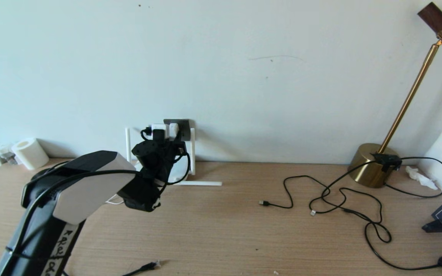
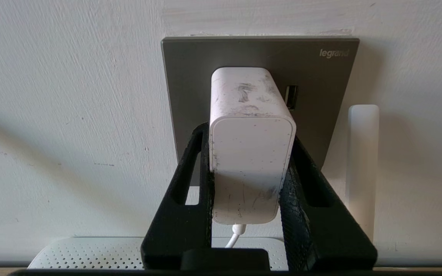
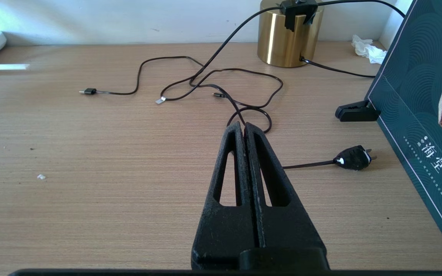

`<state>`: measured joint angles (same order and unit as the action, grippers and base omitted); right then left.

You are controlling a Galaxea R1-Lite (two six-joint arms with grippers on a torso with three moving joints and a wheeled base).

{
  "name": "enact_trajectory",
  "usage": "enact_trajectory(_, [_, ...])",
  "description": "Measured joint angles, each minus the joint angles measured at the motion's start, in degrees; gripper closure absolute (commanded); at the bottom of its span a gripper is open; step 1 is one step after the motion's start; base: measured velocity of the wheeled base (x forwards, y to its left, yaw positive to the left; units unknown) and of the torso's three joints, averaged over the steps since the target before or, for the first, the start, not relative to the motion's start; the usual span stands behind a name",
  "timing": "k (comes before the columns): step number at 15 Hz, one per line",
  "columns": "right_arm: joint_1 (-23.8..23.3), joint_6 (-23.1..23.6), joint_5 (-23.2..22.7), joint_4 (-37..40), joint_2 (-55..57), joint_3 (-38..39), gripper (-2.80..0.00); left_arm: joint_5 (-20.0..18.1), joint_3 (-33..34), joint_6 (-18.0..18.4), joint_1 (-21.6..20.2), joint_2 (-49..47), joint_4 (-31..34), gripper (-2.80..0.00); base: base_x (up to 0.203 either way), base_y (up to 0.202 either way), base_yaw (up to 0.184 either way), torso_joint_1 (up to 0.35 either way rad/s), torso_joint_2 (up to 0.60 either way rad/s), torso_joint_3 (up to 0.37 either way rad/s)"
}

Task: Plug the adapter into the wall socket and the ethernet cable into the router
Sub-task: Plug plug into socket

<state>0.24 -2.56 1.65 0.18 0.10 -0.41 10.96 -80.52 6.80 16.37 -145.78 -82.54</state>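
Pale wall backs a wooden surface (image 1: 244,230) in the head view, where the left gripper (image 1: 166,135) is raised to the socket (image 1: 183,128) with the adapter (image 1: 170,129) against the plate; the router (image 1: 190,168) sits right below, its antennas flanking the outlet, so the short white cord can reach. An ethernet cable (image 1: 144,266) tip lies at the near edge, apparently awaiting its turn, and a brass lamp (image 1: 372,168) stands far right among thin black cords. From the left wrist, the gripper (image 2: 249,168) is closed on the adapter (image 2: 251,153), gripping its two sides so the back faces squarely into the socket (image 2: 190,76); it looks seated or nearly so, though the pins are hidden. From the right wrist, the right gripper (image 3: 244,128) hangs over the surface with its tips pressed together, empty and idle, near a black plug (image 3: 353,158) and a dark box (image 3: 416,96).
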Motion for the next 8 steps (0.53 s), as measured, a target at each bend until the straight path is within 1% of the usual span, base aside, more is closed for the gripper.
enact_trajectory(4, [0.0, 0.02, 0.0, -0.02, 0.0, 0.0, 0.0, 1.59, -2.01, -0.02, 0.13, -0.61, 1.12, 0.0, 0.0, 0.0, 0.0, 0.0, 0.0, 0.0])
enact_trajectory(8, [0.0, 0.02, 0.0, -0.02, 0.0, 0.0, 0.0, 1.63, -3.0, -0.02, 0.13, -1.17, 1.12, 0.0, 0.0, 0.0, 0.0, 0.0, 0.0, 0.0])
